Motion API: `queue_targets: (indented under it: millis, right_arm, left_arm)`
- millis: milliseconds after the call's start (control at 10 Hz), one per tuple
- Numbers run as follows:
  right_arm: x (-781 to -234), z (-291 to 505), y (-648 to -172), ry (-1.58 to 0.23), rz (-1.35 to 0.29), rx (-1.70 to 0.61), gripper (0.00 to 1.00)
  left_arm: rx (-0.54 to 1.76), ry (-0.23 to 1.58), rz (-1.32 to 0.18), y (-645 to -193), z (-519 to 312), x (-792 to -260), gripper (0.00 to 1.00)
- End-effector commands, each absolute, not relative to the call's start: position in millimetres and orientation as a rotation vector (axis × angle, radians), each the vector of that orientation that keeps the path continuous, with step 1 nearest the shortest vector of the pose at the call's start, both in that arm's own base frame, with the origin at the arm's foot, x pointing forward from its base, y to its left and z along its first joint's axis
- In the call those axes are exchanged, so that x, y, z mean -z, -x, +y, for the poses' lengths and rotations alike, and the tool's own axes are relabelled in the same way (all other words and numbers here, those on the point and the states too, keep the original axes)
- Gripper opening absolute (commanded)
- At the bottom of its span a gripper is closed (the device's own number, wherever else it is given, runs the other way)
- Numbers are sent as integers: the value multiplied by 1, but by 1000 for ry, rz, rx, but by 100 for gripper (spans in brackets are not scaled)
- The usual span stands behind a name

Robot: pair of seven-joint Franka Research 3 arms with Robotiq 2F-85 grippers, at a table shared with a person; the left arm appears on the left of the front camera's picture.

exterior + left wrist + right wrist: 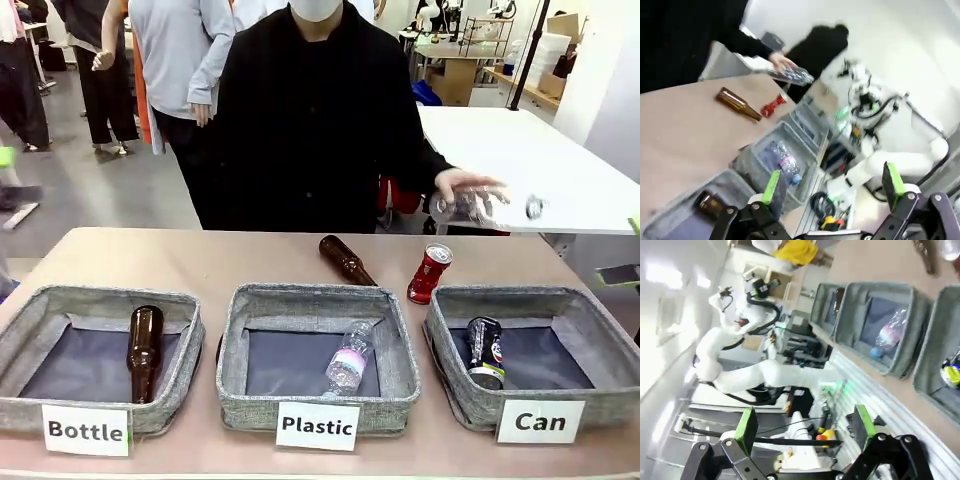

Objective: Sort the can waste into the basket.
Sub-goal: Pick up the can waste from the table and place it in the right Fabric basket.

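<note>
Red can point(430, 273) on table, 1 dark can point(485, 352) already in Can basket point(610, 405).
Left gripper point(832, 175) and right gripper point(805, 415) both wide open, empty. It stands tilted just behind the basket's far-left corner. I'd use the right arm, pinch mid-body, lift clear of the rim.

Navy can point(485, 352) in Can basket point(468, 402); red can point(430, 273) (tilted) outside

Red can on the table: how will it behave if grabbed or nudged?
The red can stands tilted, so a nudge probably tips it, then it may roll. It looks dented: likely thin, light, crushable under a firm pinch.
</note>
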State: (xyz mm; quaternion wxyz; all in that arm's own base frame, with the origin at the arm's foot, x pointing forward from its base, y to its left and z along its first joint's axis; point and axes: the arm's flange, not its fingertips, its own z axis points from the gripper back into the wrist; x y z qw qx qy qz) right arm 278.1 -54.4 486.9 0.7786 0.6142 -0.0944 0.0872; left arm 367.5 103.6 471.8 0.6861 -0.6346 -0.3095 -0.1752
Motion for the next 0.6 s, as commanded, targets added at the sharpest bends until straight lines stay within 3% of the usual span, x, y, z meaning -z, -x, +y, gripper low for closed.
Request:
queue_targets:
  millis: [0, 200, 300, 400, 500]
  right_arm:
    - [-487, -71, -306, -1408, -102, -75, 100]
    - [-480, -88, -314, -1429, -113, -7, 100]
    - [-470, -64, -302, -1385, -110, -104, 100]
    - [-470, -64, -302, -1385, -110, -104, 100]
    - [-470, -64, -302, -1385, -110, -104, 100]
  left_arm:
    - [201, 1561, -807, -373, 166, -444, 100]
    - [129, 1644, -867, -353, 221, -412, 100]
    - [278, 1640, -862, -351, 223, -403, 100]
    - [90, 1582, -817, -342, 219, -411, 100]
    - [90, 1582, -817, -342, 219, -411, 100]
